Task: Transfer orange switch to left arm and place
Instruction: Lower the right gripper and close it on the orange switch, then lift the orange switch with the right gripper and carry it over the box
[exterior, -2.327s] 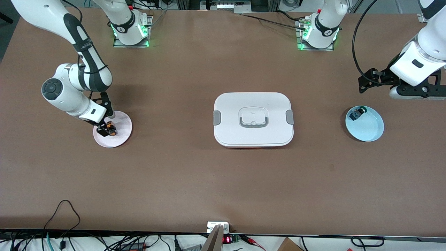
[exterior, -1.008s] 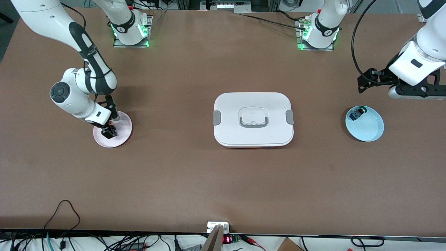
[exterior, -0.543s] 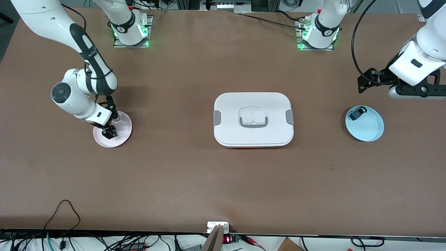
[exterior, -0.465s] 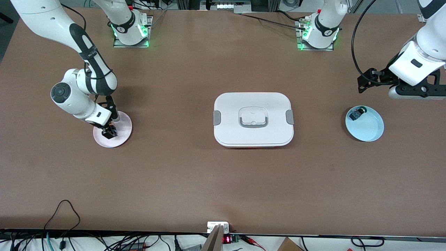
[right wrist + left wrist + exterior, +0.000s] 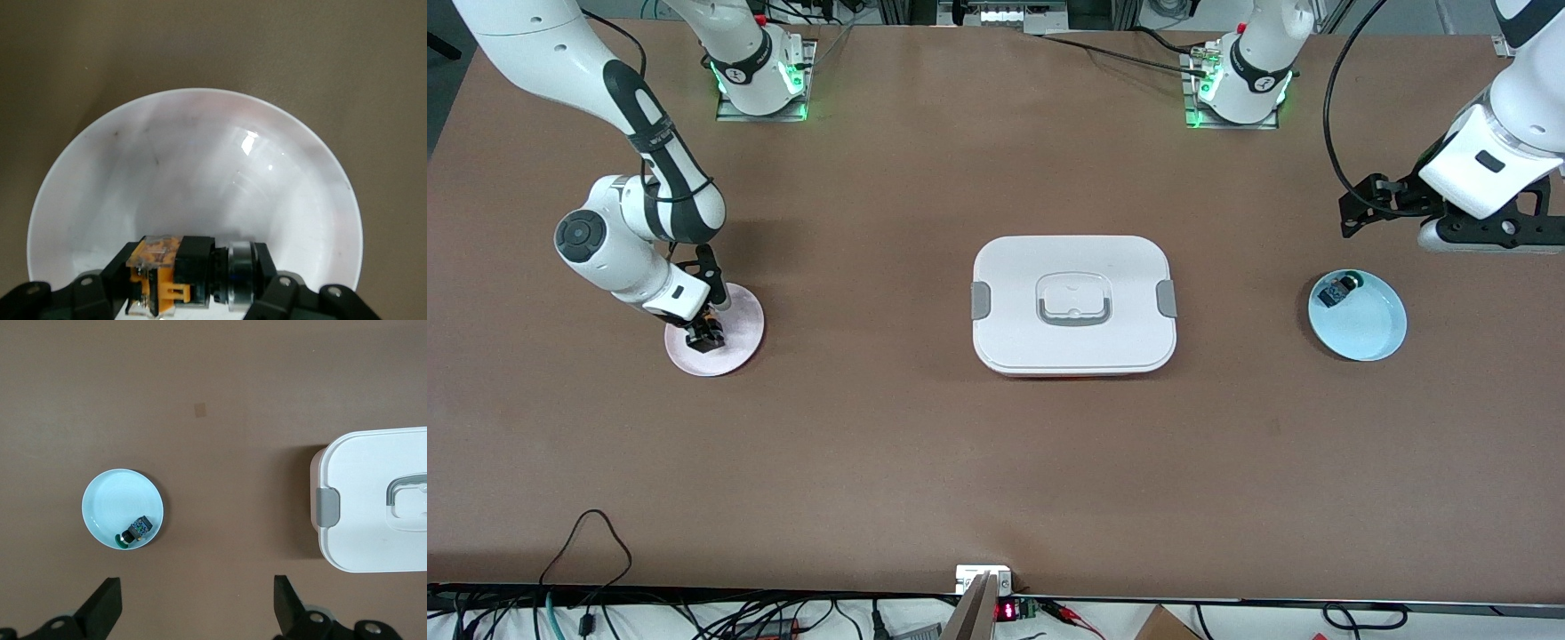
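On the brown table (image 5: 925,462) you have two arms, two small round plates, two small push-button parts and one large box. Toward the right arm's end of the table lies the pink plate (image 5: 734,348), and your right gripper (image 5: 706,336) is down on it, its two fingers drawn in narrow around the orange switch (image 5: 175,273). From the right wrist view you can see that switch lying on its side on the plate's pale surface, its orange-marked body and dark barrel pinched between the black fingers (image 5: 277,293); in the front view it is almost wholly hidden by the gripper. At the middle of the table sits the single white box (image 5: 1073,304), lid on, with one grey clip on each of its two short sides and one recessed grey-edged handle in the lid; it lies between the two plates and well apart from both. Toward the left arm's end you have the light blue plate (image 5: 1365,331), and on it, close to the rim that is farther from the front camera, lies one black-and-blue part with a dark green cap (image 5: 1338,290). Your left arm waits with the left gripper (image 5: 193,613) in the air over bare table beside the blue plate, on the side farther from the front camera, fingers spread wide and holding nothing. From the left wrist view you can see both the blue plate and one clipped end of the box below those spread fingers.
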You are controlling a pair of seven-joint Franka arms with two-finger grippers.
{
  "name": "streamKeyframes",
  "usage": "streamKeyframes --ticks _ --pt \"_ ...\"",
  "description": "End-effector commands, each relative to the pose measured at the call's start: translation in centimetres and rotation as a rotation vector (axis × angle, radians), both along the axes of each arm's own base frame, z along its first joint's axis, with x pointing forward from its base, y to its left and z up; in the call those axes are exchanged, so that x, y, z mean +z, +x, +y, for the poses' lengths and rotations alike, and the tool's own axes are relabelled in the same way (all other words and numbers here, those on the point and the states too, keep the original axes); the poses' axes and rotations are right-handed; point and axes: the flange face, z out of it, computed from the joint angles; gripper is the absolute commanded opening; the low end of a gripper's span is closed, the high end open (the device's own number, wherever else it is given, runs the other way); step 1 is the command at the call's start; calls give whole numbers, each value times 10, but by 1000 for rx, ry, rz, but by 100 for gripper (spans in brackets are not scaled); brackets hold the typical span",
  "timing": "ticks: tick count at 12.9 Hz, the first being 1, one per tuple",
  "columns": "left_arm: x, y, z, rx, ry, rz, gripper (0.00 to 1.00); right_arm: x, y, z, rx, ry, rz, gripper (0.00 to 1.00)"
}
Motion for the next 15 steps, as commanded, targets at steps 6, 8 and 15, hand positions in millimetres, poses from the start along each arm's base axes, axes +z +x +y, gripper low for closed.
streamKeyframes --ticks 6,8,15 --pt "5 5 -2 9 8 -7 100 52 9 42 -8 43 1 18" --pt "5 5 -2 9 9 -5 100 70 14 74 -76 125 76 18" --pt "5 5 -2 9 9 -5 100 131 8 236 -440 513 306 18"
